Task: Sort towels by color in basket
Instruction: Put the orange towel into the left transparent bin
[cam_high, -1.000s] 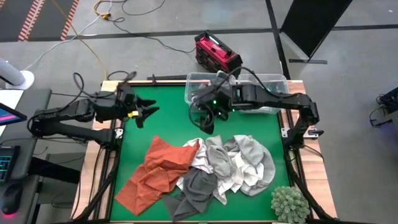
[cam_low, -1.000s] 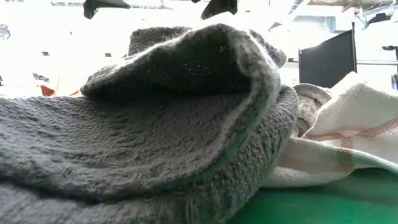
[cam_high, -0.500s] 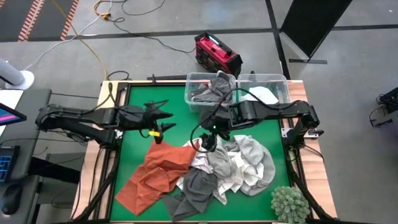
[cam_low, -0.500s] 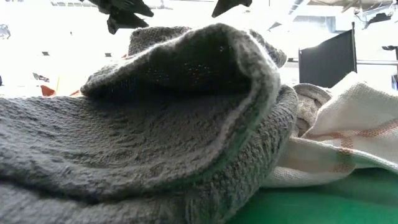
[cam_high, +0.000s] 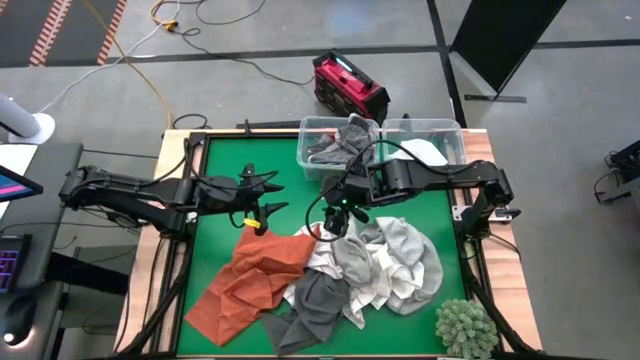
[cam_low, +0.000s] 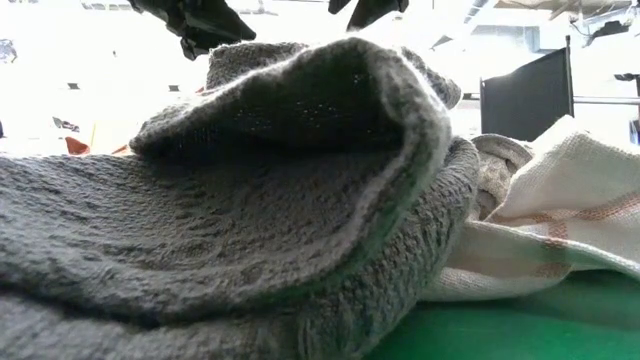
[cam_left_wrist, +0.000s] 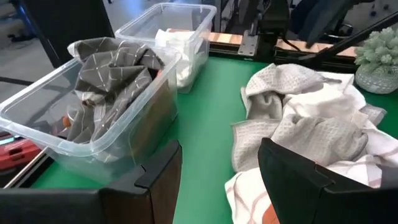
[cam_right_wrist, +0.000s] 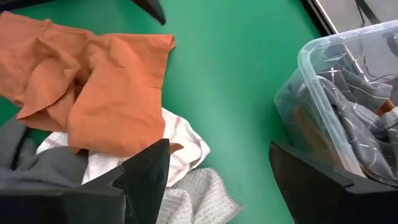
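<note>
A heap of towels (cam_high: 340, 265) covers the near half of the table (cam_high: 285, 175); its orange towel (cam_high: 255, 275) stretches diagonally from the near-left corner toward the middle. Both claws hover spread high above the heap's far edge, left gripper (cam_high: 262, 197) and right gripper (cam_high: 330, 222), apparently picking. Next: drop, pinch one, carry to the far bins (cam_high: 380, 150).

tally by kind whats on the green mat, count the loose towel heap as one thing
clear bins: 2
towel pile: 1
plant ball: 1
total: 4
</note>
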